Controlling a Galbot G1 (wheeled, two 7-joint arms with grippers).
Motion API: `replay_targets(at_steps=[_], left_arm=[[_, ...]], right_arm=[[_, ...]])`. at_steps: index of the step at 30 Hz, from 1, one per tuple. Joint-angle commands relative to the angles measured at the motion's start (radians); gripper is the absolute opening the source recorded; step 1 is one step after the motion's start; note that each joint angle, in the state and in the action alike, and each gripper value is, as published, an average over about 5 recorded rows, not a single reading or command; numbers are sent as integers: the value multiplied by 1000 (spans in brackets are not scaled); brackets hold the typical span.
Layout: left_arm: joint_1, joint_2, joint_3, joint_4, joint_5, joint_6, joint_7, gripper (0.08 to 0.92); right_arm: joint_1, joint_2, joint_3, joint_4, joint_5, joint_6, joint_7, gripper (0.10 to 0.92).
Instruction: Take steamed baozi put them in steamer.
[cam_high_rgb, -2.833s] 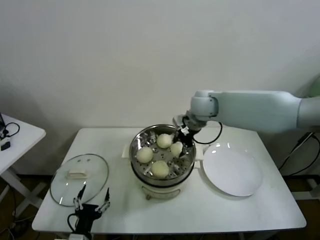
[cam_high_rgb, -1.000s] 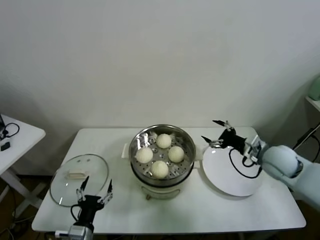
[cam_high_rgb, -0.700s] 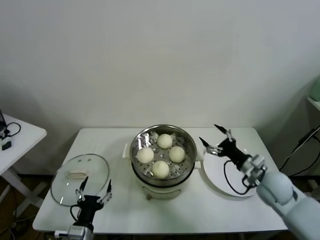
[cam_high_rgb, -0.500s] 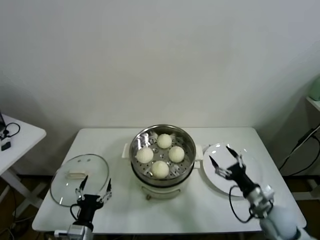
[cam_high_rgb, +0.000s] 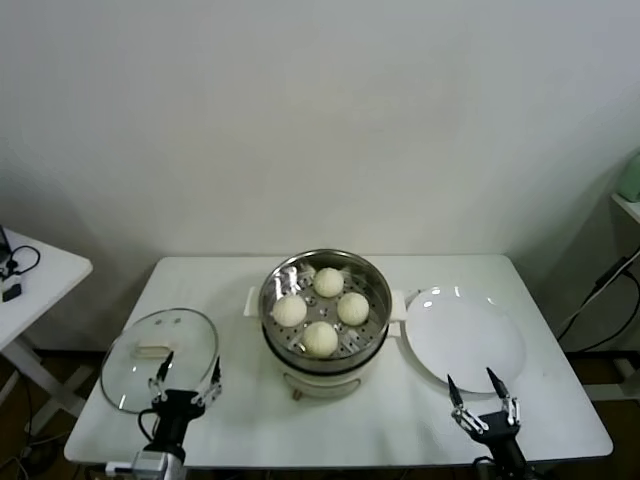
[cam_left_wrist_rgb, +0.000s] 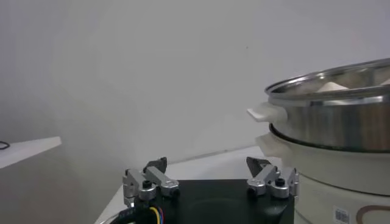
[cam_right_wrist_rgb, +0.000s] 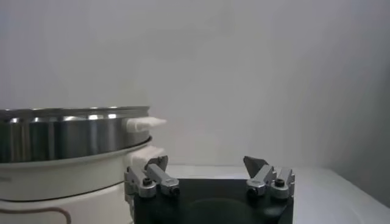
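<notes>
The steel steamer (cam_high_rgb: 372, 322) stands mid-table on its white base. Several cream-white baozi lie on its perforated tray; one is at the front (cam_high_rgb: 320, 339), one at the back (cam_high_rgb: 328, 281). My right gripper (cam_high_rgb: 479, 391) is open and empty at the table's front right, below the white plate. My left gripper (cam_high_rgb: 187, 379) is open and empty at the front left, beside the glass lid. The steamer's wall shows in the left wrist view (cam_left_wrist_rgb: 341, 122) and the right wrist view (cam_right_wrist_rgb: 67, 131), with open fingertips (cam_left_wrist_rgb: 155, 164) (cam_right_wrist_rgb: 255, 163) in front.
An empty white plate (cam_high_rgb: 465, 340) lies right of the steamer. A glass lid (cam_high_rgb: 160, 358) lies at the table's left. A small side table (cam_high_rgb: 30, 275) stands at the far left. The wall is close behind.
My right arm let go of the last baozi in the steamer, swung right over the plate and drew back to the table's front right. The left gripper moved only a little.
</notes>
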Motion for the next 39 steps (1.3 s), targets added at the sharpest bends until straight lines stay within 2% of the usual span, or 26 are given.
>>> replay_targets(at_steps=[1, 39], left_arm=[[5, -4, 2, -3, 1, -2, -1, 823], [27, -12, 3, -21, 4, -10, -3, 823]], right_arm=[[-103, 127, 49, 24, -25, 74, 7, 823], [-89, 144, 29, 68, -39, 49, 40, 823]])
